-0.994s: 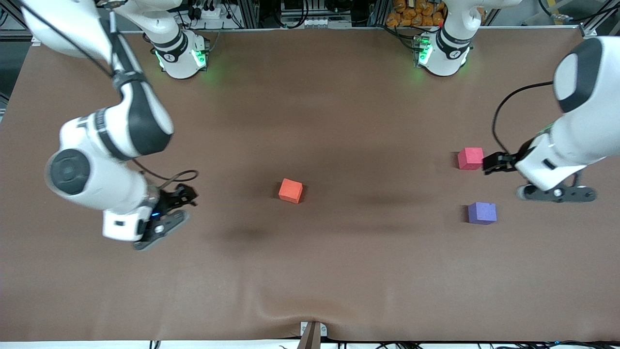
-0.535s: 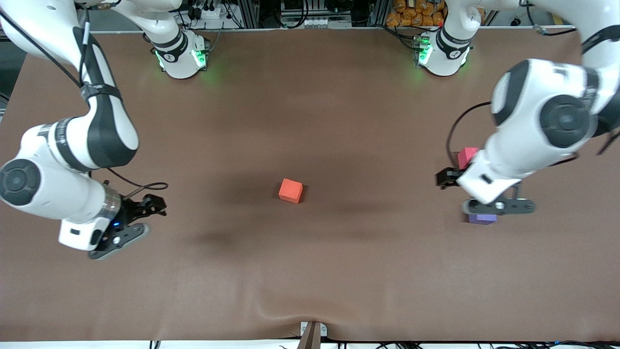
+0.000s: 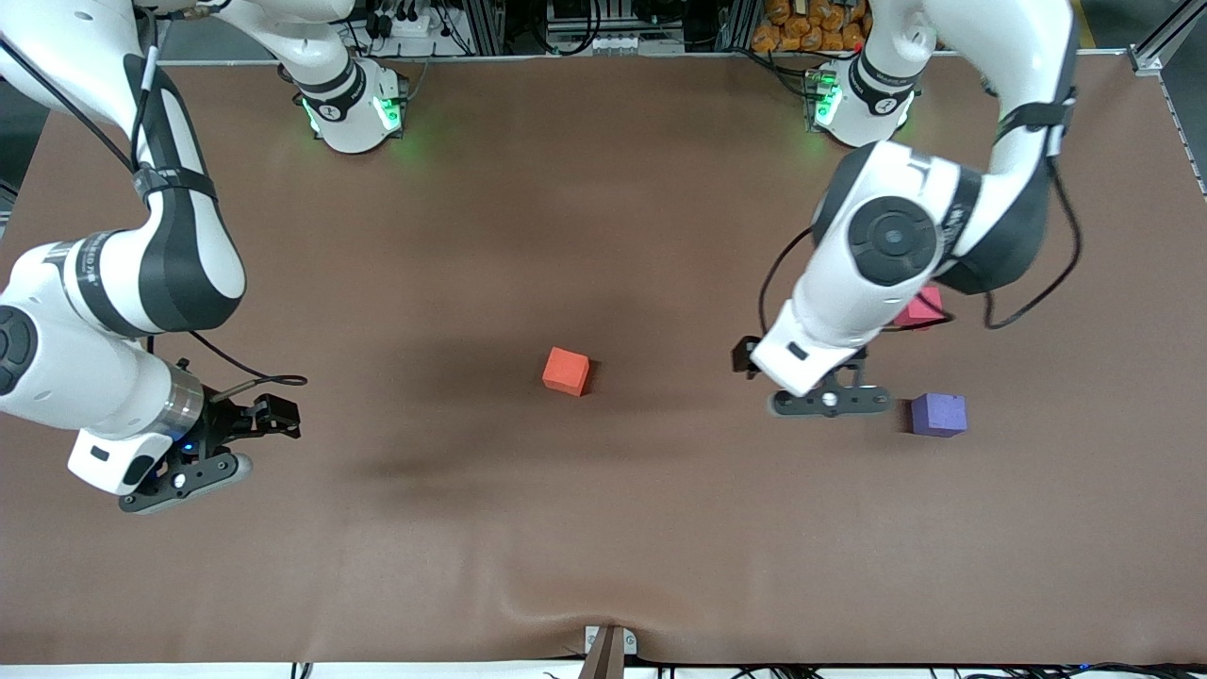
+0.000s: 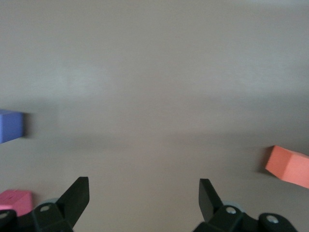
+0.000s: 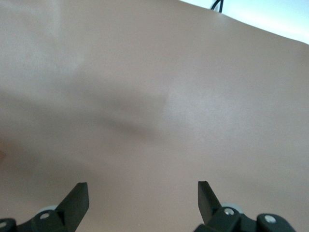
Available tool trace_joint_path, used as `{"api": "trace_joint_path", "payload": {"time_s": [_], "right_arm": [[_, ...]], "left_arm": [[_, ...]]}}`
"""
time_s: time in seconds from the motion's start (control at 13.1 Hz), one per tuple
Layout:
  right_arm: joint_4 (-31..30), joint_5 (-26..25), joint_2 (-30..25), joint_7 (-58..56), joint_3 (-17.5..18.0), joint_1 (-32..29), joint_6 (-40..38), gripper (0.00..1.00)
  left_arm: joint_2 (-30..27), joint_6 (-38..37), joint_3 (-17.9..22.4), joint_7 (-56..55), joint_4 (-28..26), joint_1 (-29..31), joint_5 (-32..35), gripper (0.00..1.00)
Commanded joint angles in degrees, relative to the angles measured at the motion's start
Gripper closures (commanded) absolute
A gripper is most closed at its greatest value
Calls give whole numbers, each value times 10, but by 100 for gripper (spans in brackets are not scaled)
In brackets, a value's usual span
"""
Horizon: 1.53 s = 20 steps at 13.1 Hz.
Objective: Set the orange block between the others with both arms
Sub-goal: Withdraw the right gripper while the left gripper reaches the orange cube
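orange block (image 3: 566, 371) sits alone on the brown bench (image 3: 603, 528), near the middle of the front frame, and i also catch its corner at the edge of the left wrist picture (image 4: 288, 166). i have the left arm, coming down from its base at the upper right of the frame, bent over so that it and its cable cover only part of the red-pink cube (image 3: 922, 307); most of that cube shows past the white housing. the purple-blue cube (image 3: 938, 414) lies lower in the frame than the red-pink one, in full sight toward the left arm's end of the bench. my left claw (image 3: 747, 356) hangs over bare bench between the orange block and those two cubes, and in its own wrist picture i see both black fingers (image 4: 77, 195) spread wide with nothing between them. the right arm runs down the left edge of the frame, and my right claw (image 3: 273, 415) is over bare bench at the lower left, well apart from the orange block; its fingers (image 5: 77, 198) are spread wide too, holding nothing, with only brown surface under them.
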Motion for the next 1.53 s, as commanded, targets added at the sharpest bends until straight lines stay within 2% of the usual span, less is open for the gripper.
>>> {"api": "trace_joint_path", "payload": {"time_s": [0.0, 0.31, 0.46, 0.61, 0.84, 1.07, 1.38, 1.45], "right_arm": [[11, 7, -11, 7, 6, -22, 0, 0], [13, 11, -11, 8, 6, -26, 3, 0], [12, 12, -14, 13, -10, -14, 2, 0], [6, 16, -31, 68, -42, 18, 4, 0], [-36, 11, -67, 215, -62, 68, 5, 0], [-78, 8, -96, 260, -63, 87, 13, 0], [-76, 11, -95, 261, -62, 83, 6, 0], [-76, 11, -95, 261, -61, 82, 6, 0]], "left_arm": [[31, 40, 2, -10, 22, -22, -28, 0], [61, 83, 3, -65, 28, -56, -32, 0], [86, 83, 3, -87, 57, -65, -33, 0], [104, 85, 3, -105, 73, -77, -32, 0], [122, 120, 6, -125, 74, -91, -32, 0], [154, 185, 3, -138, 75, -97, -32, 0], [182, 233, 3, -173, 77, -116, -32, 0], [197, 255, 8, -209, 77, -139, -32, 0]]}}
